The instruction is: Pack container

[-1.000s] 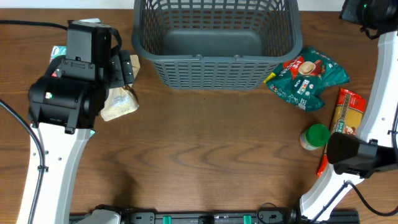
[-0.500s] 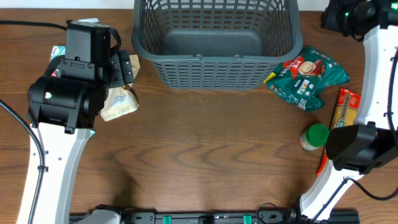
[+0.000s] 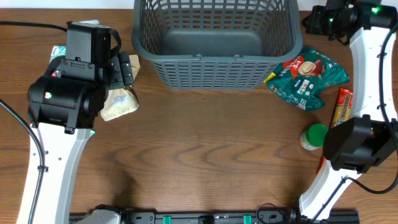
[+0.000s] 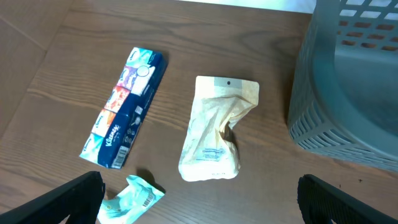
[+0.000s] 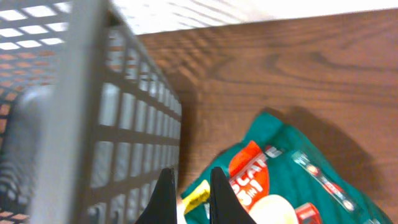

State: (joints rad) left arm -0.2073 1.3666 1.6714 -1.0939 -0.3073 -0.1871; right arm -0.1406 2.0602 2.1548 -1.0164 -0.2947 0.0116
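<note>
The container (image 3: 214, 68) is a large dark grey lattice basket at the back middle of the table, with nothing in it. It also shows in the left wrist view (image 4: 311, 118) and the right wrist view (image 5: 81, 106). My left gripper (image 3: 129, 70) is open and empty, above a beige pouch (image 3: 119, 103) (image 4: 216, 127) left of the basket. My right gripper (image 3: 307, 22) (image 5: 189, 193) hovers by the basket's right wall over a green coffee packet (image 3: 308, 78) (image 5: 280, 180). Its fingers are nearly together and hold nothing.
A blue tissue pack (image 4: 124, 115) and a small teal packet (image 4: 132, 196) lie left of the pouch. A red-yellow pasta packet (image 3: 342, 112) and a green-lidded jar (image 3: 315, 137) lie at the right, by the right arm's base.
My right gripper has moved left, from the far right corner to the basket's right side. The left arm and all objects have not moved.
</note>
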